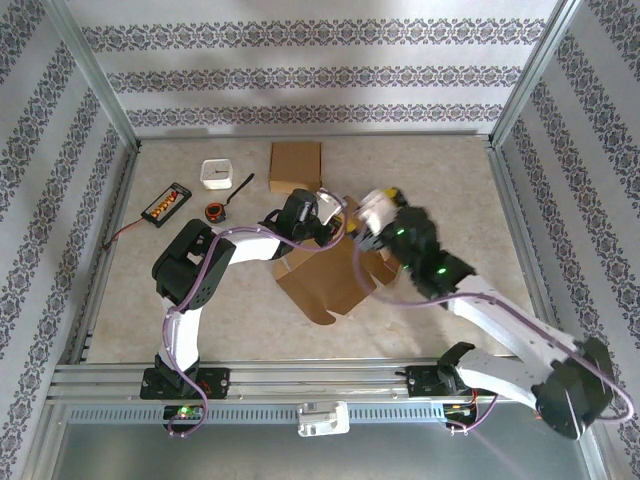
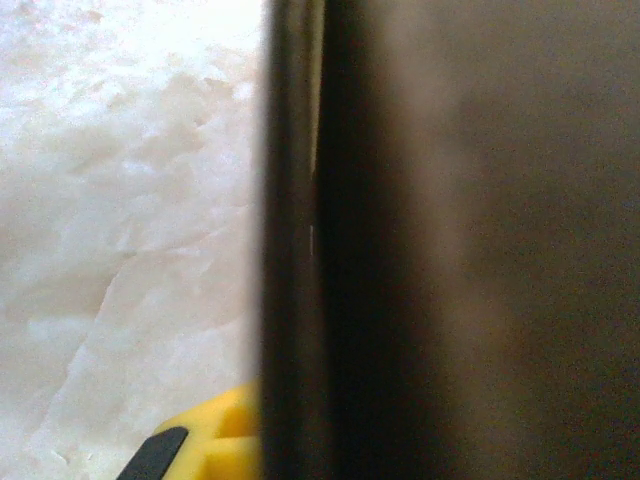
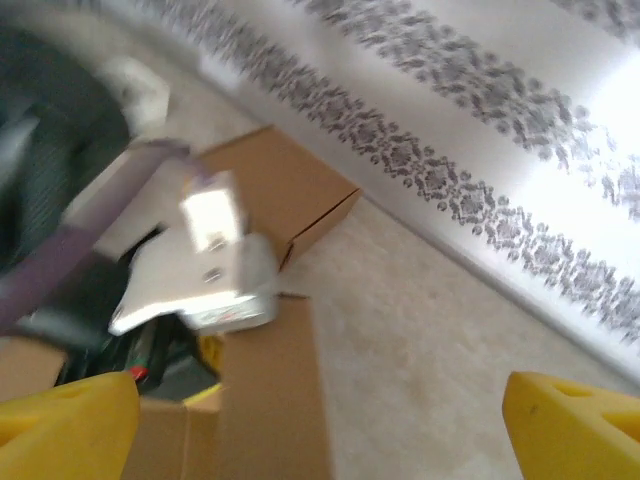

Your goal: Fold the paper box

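The paper box (image 1: 330, 275) lies half-flat mid-table. The left gripper (image 1: 318, 215) is closed, probably pinching its far flap; the right gripper (image 3: 320, 420), fingers apart, should press the side wall upright slowly

Matt brown cardboard paper box (image 1: 335, 285) — smooth, pale table (image 1: 130, 290).

Box (image 1: 325, 285) brown. Second box (image 1: 296, 166) brown. Tray (image 1: 217, 174) white. Table (image 1: 450, 180) beige, mottled. Walls (image 1: 300, 80) white, grey floral stripes. Right fingers (image 3: 570, 420) yellow. Cable (image 3: 60, 275) purple. Arms (image 1: 500, 325) white, black joints. Device (image 1: 166, 204) black, orange.
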